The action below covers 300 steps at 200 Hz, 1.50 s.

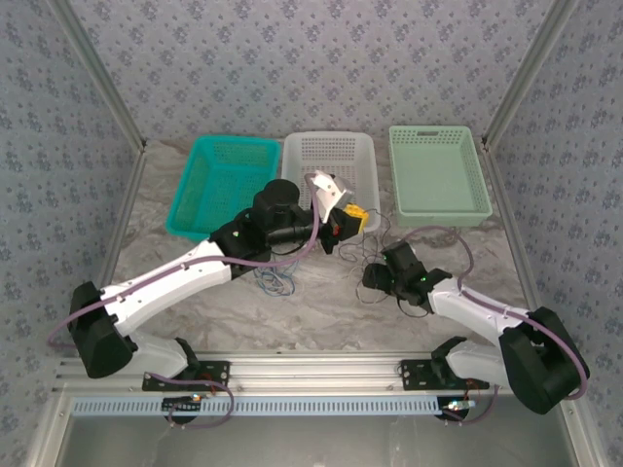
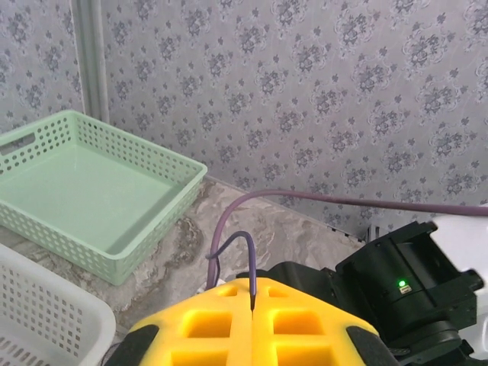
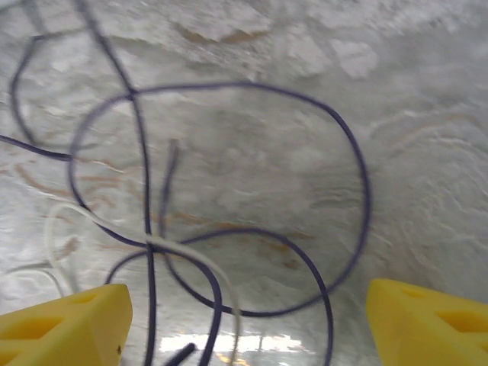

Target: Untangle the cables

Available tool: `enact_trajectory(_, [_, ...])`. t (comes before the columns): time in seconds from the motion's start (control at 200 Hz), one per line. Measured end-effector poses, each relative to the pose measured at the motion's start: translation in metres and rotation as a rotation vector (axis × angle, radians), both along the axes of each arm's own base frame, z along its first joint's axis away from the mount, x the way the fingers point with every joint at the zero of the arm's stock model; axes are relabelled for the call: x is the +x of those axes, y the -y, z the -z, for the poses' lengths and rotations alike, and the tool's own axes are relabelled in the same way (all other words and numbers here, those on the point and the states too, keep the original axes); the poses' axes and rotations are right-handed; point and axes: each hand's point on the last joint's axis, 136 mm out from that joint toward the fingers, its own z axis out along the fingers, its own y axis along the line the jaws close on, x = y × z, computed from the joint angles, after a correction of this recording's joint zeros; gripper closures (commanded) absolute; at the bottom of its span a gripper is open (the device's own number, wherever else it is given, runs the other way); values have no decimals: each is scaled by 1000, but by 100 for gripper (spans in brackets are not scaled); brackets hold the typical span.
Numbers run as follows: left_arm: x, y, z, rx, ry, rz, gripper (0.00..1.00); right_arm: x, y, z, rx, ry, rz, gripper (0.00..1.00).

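Top external shows one table (image 1: 321, 316) with three baskets: teal basket (image 1: 183, 209), white basket (image 1: 331, 139), green basket (image 1: 433, 130). Of two grippers, the left gripper (image 2: 252, 309) pinches the dark cable (image 2: 251, 267) tight, near the white basket; the right gripper (image 3: 244, 328) hangs spread over the tangle. Three cables, dark, blue cable (image 1: 275, 283), cream cable (image 3: 221, 282): light, limp, likely slippery, so I'd take a free loop clear of crossings

The left claw (image 1: 357, 216) is raised beside the white basket (image 1: 331, 137) while the right claw (image 1: 372, 279) sits low over the cables (image 1: 362, 257).

Smooth-sheathed cables (image 3: 367, 198), glossy marbled table (image 1: 321, 311)
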Motion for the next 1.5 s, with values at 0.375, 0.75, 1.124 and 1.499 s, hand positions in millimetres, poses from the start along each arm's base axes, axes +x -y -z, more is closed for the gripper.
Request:
enact_trajectory(0.375, [2,-22,-46,-54,90,-47,94,-1,15,3,6,-4,62,16])
enact_trajectory(0.75, [2,-36,-56,-57,112,-72,93,-5,25,-10,23,34,79,9])
enact_trajectory(1.124, [21,-39,-37,-16,52,-114,93,-9,31,-107,80,300,10,12])
enact_trajectory(1.499, [17,-38,-37,-26,19,-86,92,-2,26,-188,44,478,-110,9])
